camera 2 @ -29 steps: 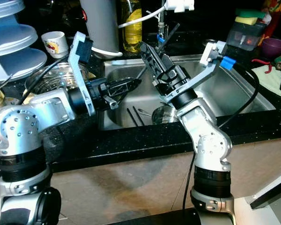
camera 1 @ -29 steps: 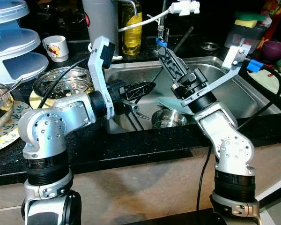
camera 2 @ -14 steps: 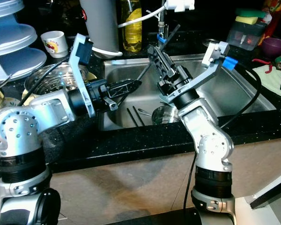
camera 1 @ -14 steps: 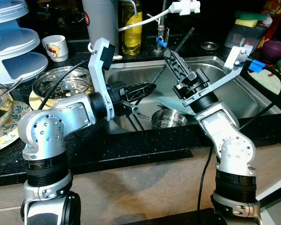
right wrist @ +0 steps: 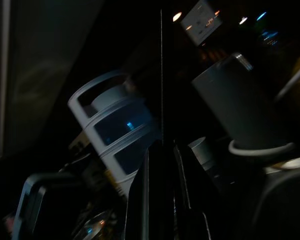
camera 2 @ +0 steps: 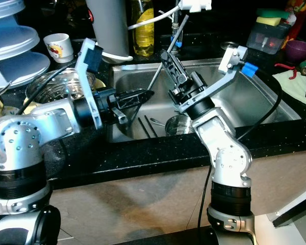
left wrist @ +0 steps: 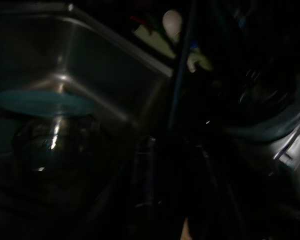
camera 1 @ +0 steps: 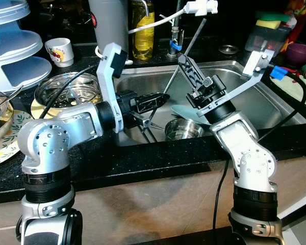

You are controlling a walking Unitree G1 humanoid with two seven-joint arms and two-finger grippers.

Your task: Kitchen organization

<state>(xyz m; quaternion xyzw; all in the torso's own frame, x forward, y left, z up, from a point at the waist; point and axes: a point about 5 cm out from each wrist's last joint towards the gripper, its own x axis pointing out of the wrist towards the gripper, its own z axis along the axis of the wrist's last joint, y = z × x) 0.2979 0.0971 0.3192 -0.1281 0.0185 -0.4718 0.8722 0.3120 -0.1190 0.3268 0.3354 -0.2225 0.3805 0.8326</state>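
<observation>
Steel sink [camera 1: 275, 109]: your right gripper [camera 1: 186, 64] clamps a thin rod [camera 1: 186, 51], probably a chopstick; left gripper [camera 1: 160, 97] state unclear.

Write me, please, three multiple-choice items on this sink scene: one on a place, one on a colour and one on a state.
1. Where does the steel pot sit?
A) on the counter B) in the sink C) on the floor

2. What colour is the disc beside it?
A) red B) white C) teal

3. What state is the right gripper in?
A) shut on a thin stick B) wide open, empty C) shut on a cup

Answers: 1 B, the basin walls surround it. 2 C, it shows blue-green. 3 A, the stick runs out from between its fingers.
</observation>
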